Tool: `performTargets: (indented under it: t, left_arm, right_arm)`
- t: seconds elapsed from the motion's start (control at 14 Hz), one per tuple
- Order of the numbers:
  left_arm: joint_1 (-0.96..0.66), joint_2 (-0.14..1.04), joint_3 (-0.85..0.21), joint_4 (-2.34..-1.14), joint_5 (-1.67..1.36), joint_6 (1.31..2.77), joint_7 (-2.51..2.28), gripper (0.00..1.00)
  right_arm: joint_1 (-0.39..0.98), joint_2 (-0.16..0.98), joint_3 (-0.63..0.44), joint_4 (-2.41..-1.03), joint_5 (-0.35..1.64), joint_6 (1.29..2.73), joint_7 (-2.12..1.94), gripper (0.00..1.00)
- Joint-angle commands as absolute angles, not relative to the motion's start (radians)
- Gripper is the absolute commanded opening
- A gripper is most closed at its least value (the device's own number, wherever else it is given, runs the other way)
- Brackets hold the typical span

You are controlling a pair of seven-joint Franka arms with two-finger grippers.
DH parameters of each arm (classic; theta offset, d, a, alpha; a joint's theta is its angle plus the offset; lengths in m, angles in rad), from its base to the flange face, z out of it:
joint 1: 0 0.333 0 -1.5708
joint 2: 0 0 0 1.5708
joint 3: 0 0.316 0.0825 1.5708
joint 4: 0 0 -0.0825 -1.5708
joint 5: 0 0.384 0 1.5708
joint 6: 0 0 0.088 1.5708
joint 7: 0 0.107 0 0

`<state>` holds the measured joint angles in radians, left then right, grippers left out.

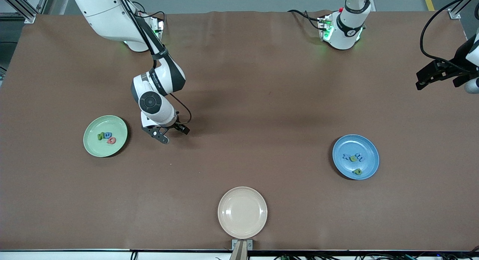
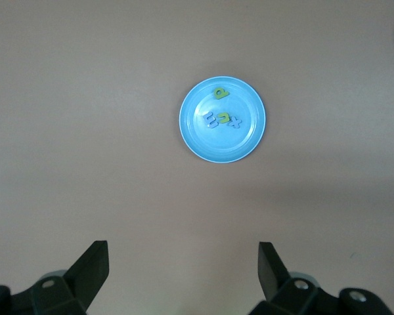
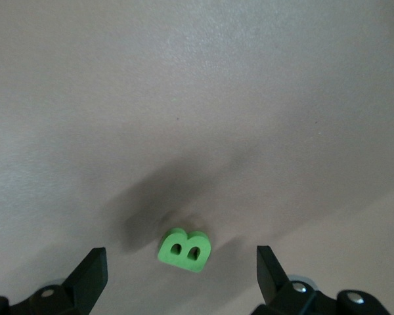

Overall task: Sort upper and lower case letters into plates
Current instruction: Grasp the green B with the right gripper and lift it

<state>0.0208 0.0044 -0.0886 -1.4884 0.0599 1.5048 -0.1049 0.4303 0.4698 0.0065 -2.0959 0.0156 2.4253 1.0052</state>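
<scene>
Lying flat on the brown table (image 1: pixel 262 84), a green letter B (image 3: pixel 184 250) sat beneath the right gripper (image 1: pixel 170 134), between its wide-spread fingers, untouched. Just beside that gripper, toward the right arm's end, the mint plate (image 1: pixel 91 147) held three letters (image 1: pixel 105 137). The blue plate (image 1: pixel 368 146) near the left arm's end held four letters (image 2: pixel 222 115). Waiting over the table's edge, the left gripper (image 2: pixel 182 272) was also spread wide. A cream plate (image 1: pixel 242 212) lay nearest the front camera.
</scene>
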Motion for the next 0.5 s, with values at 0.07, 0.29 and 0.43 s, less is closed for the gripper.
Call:
performTargets:
  t: [0.07, 0.29, 0.43]
  left_arm:
    - [0.021, -0.014, -0.084, -1.479, 0.052, 1.5, -0.086, 1.0]
    - [0.023, -0.012, -0.087, -1.477, 0.052, 1.5, -0.083, 1.0]
    - [0.023, -0.012, -0.086, -1.477, 0.044, 1.5, -0.084, 1.0]
  right_arm:
    - [0.439, 0.474, 0.002, -2.108, 0.021, 2.442, 1.025, 0.91]
    - [0.436, 0.479, 0.002, -2.108, 0.021, 2.442, 1.025, 0.73]
    - [0.434, 0.482, 0.002, -2.108, 0.021, 2.445, 1.025, 0.6]
